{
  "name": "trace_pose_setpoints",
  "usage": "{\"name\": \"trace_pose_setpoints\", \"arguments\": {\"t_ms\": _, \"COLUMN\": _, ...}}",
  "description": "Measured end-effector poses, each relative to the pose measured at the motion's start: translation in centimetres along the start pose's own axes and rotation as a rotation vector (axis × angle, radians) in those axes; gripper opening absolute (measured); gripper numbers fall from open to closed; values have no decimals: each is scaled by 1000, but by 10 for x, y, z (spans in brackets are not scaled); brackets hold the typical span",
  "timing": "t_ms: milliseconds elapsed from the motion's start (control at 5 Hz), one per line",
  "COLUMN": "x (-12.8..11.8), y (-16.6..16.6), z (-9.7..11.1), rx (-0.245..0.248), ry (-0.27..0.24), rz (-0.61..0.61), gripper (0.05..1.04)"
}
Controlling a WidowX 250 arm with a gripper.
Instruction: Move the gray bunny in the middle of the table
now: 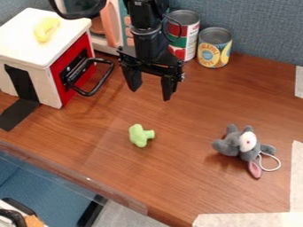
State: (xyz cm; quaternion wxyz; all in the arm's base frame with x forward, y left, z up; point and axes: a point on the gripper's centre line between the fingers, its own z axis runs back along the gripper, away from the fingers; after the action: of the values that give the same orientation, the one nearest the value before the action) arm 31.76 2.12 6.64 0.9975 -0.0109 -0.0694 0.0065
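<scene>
Camera view: Gray bunny lies toward the right side of the desk

The gray bunny [232, 147] rests on the bare wood of the desk [189, 177], one pink ear pointing toward the near edge, a white string [279, 163] looped beside it. Tape [297, 173] runs near its right. Well apart, a green toy [139, 135] lies left of it. Farther back, the end effector [150, 92] hangs with its fingers apart, between a red-fronted box [24, 26] and two cans [184, 37].
</scene>
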Motion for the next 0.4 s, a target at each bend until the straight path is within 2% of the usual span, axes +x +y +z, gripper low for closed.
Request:
{"name": "trace_pose_setpoints", "arguments": {"t_ms": 200, "x": -5, "y": 1, "z": -8, "rx": 7, "ry": 38, "rz": -19, "gripper": 1001}}
{"name": "trace_pose_setpoints", "arguments": {"t_ms": 400, "x": -10, "y": -6, "z": 21, "rx": 90, "ry": 22, "rz": -226, "gripper": 1001}}
